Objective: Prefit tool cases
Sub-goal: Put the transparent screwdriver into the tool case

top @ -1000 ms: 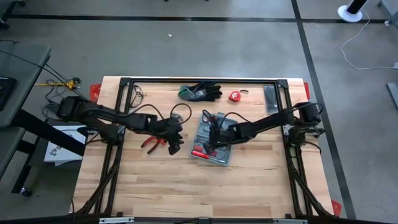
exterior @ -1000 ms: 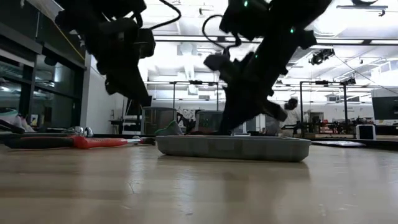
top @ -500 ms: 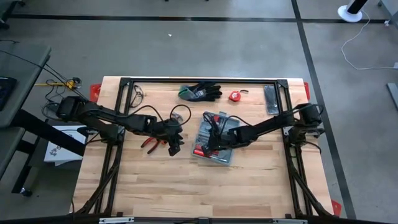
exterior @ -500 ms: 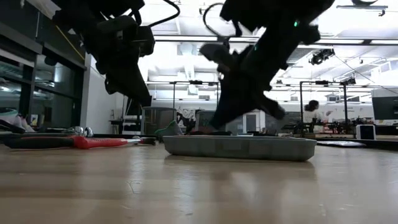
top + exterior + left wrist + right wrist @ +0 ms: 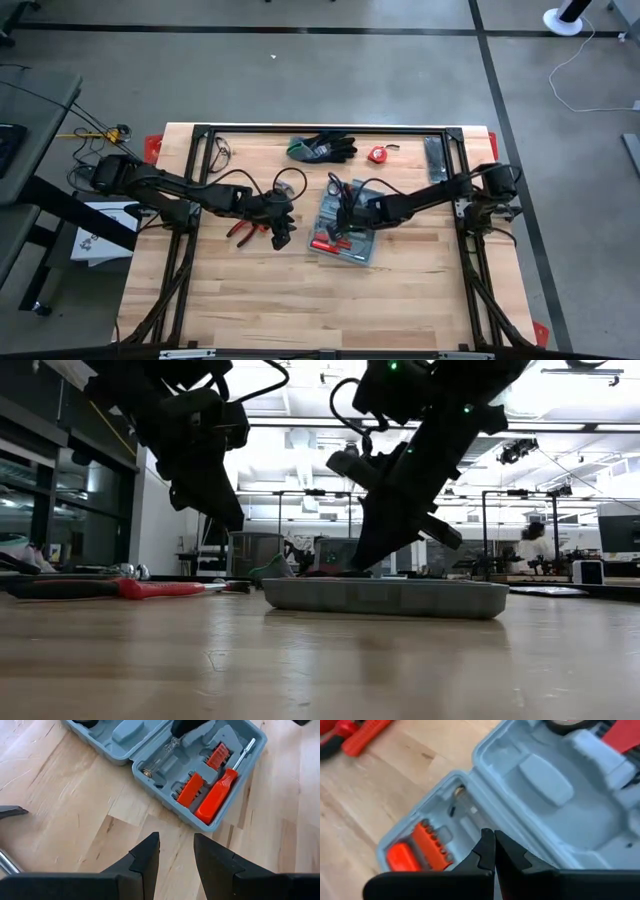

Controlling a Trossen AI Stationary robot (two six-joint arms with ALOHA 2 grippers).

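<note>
The grey-blue tool case (image 5: 345,225) lies open on the wooden table, flat on its outer shells (image 5: 385,598). One half holds a red screwdriver (image 5: 215,800), orange bits (image 5: 190,790) and a clear-handled tool (image 5: 160,757) in its recesses. My right gripper (image 5: 494,845) is shut and slants down into that half near the hinge (image 5: 343,218). My left gripper (image 5: 176,850) hangs open above bare wood just left of the case (image 5: 283,237), with nothing between its fingers. My right gripper's shut fingertips (image 5: 487,840) come from above, slanting from the table's right, down to the recess with the clear-handled tool (image 5: 459,792) near the hinge. The fingers themselves hide the spot, so I cannot tell whether they touch the tool or the case.
Red-handled pliers (image 5: 243,229) lie left of my left gripper. At the far edge are black-and-green gloves (image 5: 322,148), a small red tape measure (image 5: 377,154) and a dark flat bar (image 5: 434,158). Bare wood fills the near half of the table.
My right gripper has swung a little toward the far edge over the case, turning slightly and staying shut. The tool case has slid a short way toward the table's right edge and still lies flat.
</note>
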